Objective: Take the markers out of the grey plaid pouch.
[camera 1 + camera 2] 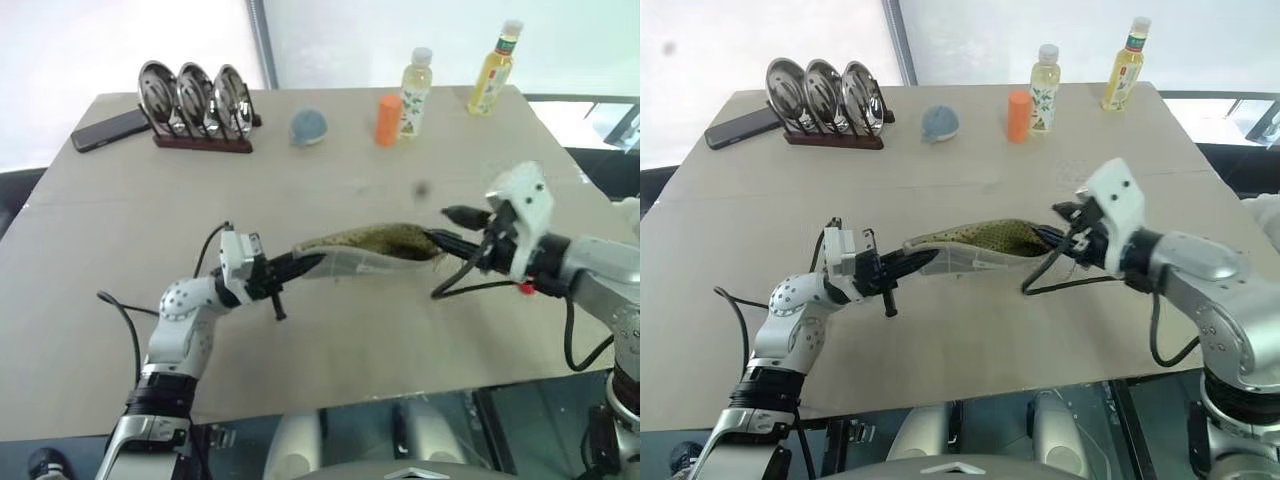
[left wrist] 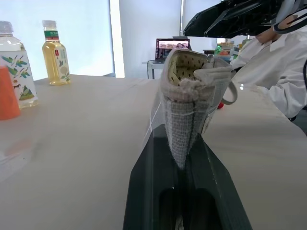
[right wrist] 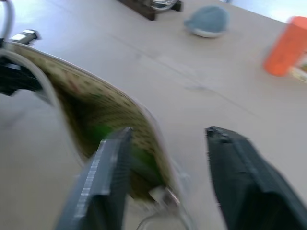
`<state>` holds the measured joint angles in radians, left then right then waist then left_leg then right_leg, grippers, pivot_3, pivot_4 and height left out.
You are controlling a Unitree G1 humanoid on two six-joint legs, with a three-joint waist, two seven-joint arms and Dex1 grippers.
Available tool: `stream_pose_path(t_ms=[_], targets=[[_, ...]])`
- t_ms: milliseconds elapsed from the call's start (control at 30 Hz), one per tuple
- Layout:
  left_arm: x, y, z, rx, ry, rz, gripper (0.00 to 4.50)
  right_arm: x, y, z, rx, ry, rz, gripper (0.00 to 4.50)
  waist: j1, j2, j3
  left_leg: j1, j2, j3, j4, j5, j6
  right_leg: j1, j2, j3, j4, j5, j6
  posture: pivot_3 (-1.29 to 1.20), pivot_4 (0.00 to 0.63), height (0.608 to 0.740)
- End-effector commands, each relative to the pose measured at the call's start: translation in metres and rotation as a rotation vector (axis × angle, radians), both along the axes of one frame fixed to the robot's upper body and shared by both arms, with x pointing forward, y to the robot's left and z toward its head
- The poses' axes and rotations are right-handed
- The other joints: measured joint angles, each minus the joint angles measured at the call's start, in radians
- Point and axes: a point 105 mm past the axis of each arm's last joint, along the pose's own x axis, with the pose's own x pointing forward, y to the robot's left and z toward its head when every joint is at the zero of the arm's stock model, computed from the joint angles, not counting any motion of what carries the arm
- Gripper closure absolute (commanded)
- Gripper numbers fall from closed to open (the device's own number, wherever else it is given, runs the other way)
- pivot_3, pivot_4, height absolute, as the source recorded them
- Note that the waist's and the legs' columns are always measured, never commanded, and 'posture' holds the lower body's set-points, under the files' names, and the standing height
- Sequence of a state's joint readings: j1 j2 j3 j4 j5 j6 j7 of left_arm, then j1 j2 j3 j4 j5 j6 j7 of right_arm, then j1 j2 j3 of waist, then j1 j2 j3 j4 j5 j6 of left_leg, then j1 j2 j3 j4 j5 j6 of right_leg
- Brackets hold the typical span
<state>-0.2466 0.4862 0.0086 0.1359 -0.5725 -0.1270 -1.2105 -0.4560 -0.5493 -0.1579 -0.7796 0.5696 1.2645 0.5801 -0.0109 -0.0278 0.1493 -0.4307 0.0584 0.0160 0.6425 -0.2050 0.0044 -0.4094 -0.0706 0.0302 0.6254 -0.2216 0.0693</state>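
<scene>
Sideways, the grey plaid pouch spans both arms; left fingers pinch its end; right fingers parted.

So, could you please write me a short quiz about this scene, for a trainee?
1. True or false: the left tool is shut on one end of the grey plaid pouch.
2. What stands nearest to the orange cylinder? A: the phone. B: a bottle. C: the rack of lids.
3. Which colour is the thing seen inside the pouch's open mouth?
Key: 1 true; 2 B; 3 green, the marker.
</scene>
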Motion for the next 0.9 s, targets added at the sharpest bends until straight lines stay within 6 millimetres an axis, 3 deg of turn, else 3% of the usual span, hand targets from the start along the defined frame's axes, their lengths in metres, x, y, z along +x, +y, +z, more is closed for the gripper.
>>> stream_pose_path(t_ms=[33, 67, 233, 433, 633, 767, 900], targets=[[-0.004, -0.005, 0.009, -0.018, -0.038, -0.026, 4.50, -0.006, 0.010, 0.002, -0.015, -0.002, 0.040, 2.59, 0.002, 0.000, 0.000, 0.000, 0.000, 0.000, 0.000, 0.000, 0.000, 0.000, 0.000, 0.000, 0.000, 0.000, 0.000, 0.00, 0.150, 0.740], [-0.005, -0.006, 0.009, -0.017, -0.038, -0.029, 4.50, -0.007, 0.010, 0.001, -0.015, 0.005, 0.047, 2.59, 0.002, 0.000, 0.000, -0.001, 0.000, 0.000, 0.000, 0.000, 0.000, 0.000, 0.000, 0.000, 0.000, 0.000, 0.000, 0.00, 0.150, 0.740], [-0.010, -0.012, 0.005, -0.017, -0.034, -0.049, 4.50, -0.010, 0.015, -0.004, -0.030, 0.031, 0.081, 4.45, 0.000, 0.000, 0.000, -0.001, 0.000, 0.000, -0.001, 0.000, 0.000, 0.000, 0.000, 0.000, -0.001, 0.000, 0.000, 0.00, 0.150, 0.740], [-0.021, -0.015, -0.004, -0.013, -0.023, -0.095, 4.50, 0.010, 0.019, -0.029, -0.109, 0.075, 0.042, 4.45, -0.001, 0.000, 0.000, 0.000, 0.000, 0.000, 0.000, 0.000, 0.000, 0.000, 0.000, 0.000, 0.000, 0.000, 0.000, 0.00, 0.150, 0.740], [-0.021, -0.017, -0.010, -0.069, 0.102, -0.127, 4.50, 0.016, 0.021, -0.070, -0.506, -0.044, 0.155, 4.45, -0.001, 0.000, 0.000, -0.001, 0.000, 0.000, 0.000, 0.000, 0.000, -0.001, 0.000, 0.000, -0.001, 0.000, 0.000, 0.00, 0.150, 0.740], [-0.024, -0.016, -0.020, -0.074, 0.196, -0.158, 4.50, 0.017, 0.023, -0.077, -0.601, -0.102, 0.248, 4.45, -0.002, 0.000, 0.000, -0.001, 0.000, 0.000, -0.001, 0.000, 0.000, -0.001, 0.000, 0.000, -0.001, 0.000, 0.000, 0.00, 0.150, 0.740], [-0.022, -0.014, -0.028, -0.105, 0.272, -0.142, 4.50, 0.028, 0.028, -0.080, -0.655, -0.183, 0.237, 3.25, -0.003, 0.000, 0.000, 0.000, 0.000, 0.000, -0.001, 0.000, 0.000, -0.001, 0.000, 0.000, -0.001, 0.000, 0.000, 0.00, 0.150, 0.740]])
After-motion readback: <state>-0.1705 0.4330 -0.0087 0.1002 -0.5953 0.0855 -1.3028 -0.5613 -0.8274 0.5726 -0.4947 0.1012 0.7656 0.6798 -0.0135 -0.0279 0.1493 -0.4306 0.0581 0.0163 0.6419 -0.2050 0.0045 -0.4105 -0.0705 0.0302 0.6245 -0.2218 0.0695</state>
